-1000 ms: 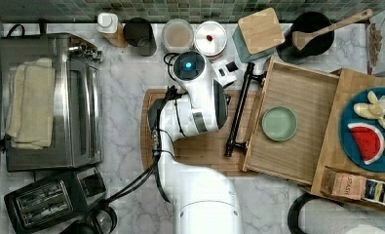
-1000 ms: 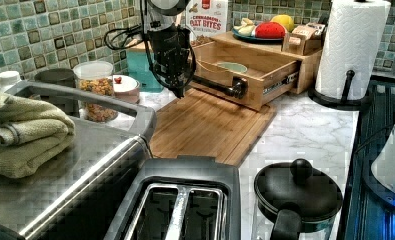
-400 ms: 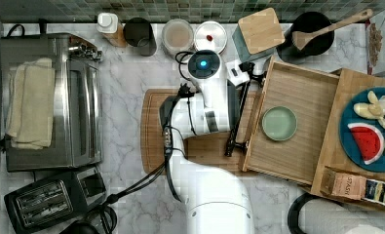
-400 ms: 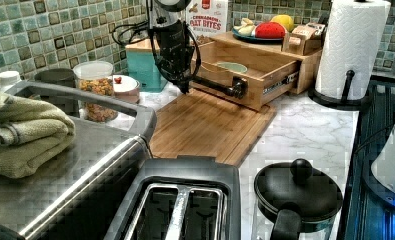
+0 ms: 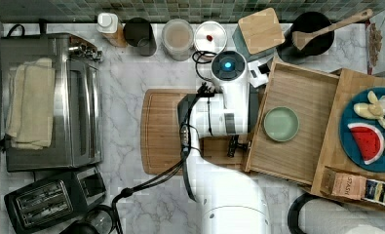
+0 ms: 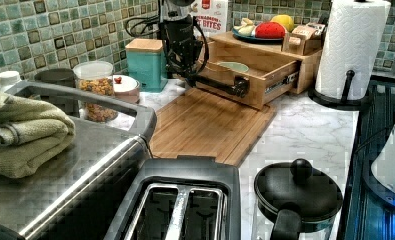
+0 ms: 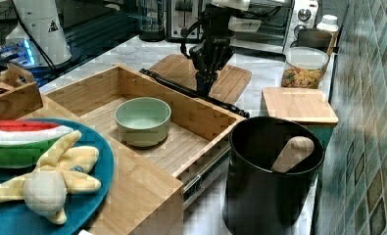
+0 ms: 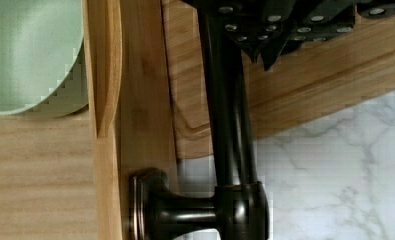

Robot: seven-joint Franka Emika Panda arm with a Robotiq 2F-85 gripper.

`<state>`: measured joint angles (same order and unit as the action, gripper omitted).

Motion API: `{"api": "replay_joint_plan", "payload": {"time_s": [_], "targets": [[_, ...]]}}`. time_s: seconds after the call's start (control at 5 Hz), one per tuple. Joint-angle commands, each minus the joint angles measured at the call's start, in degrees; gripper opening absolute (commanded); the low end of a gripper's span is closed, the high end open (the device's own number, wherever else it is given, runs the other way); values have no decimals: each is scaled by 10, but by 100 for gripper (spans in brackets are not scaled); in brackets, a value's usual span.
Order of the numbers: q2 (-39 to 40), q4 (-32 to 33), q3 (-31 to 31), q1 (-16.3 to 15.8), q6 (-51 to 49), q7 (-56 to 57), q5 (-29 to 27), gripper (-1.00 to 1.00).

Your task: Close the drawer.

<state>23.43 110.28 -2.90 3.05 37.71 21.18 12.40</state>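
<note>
The drawer point(image 5: 302, 92) is a light bamboo tray standing pulled out of the wooden shelf, with a green bowl point(image 5: 280, 124) inside. A black bar handle point(image 6: 220, 84) runs along its front. My gripper point(image 7: 204, 87) points down near the middle of that handle, on the side away from the drawer. In the wrist view the fingers point(image 8: 285, 35) sit close together, shut, right beside the handle bar point(image 8: 225, 110), with nothing between them. The drawer front point(image 8: 140, 100) and the bowl point(image 8: 30, 50) lie beyond the bar.
A darker cutting board point(image 5: 163, 131) lies in front of the drawer, under my arm. A teal box with a wooden lid point(image 5: 260, 30), a black pot with a wooden spoon point(image 5: 309, 36) and jars line the tiled wall. A blue plate of toy food point(image 5: 370, 129) sits on the shelf top.
My arm has swung toward the drawer, bringing the gripper from over the cutting board to near the handle's middle. The drawer has moved slightly inward.
</note>
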Motion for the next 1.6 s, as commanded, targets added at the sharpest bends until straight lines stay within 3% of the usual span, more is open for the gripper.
{"api": "replay_joint_plan", "payload": {"time_s": [0.2,0.6,0.8,1.0,1.2,1.4,1.6], "targets": [[-50,-17,-60,95,-5,104,-19,-100],[-65,10,-87,160,25,257,-40,-100],[-80,17,-109,175,14,289,-7,-100],[-72,24,-128,203,52,326,-10,-100],[-48,4,-97,266,74,379,-7,-100],[-14,-17,-112,274,107,429,-36,-100],[-18,-35,-137,244,53,377,-3,-100]]}}
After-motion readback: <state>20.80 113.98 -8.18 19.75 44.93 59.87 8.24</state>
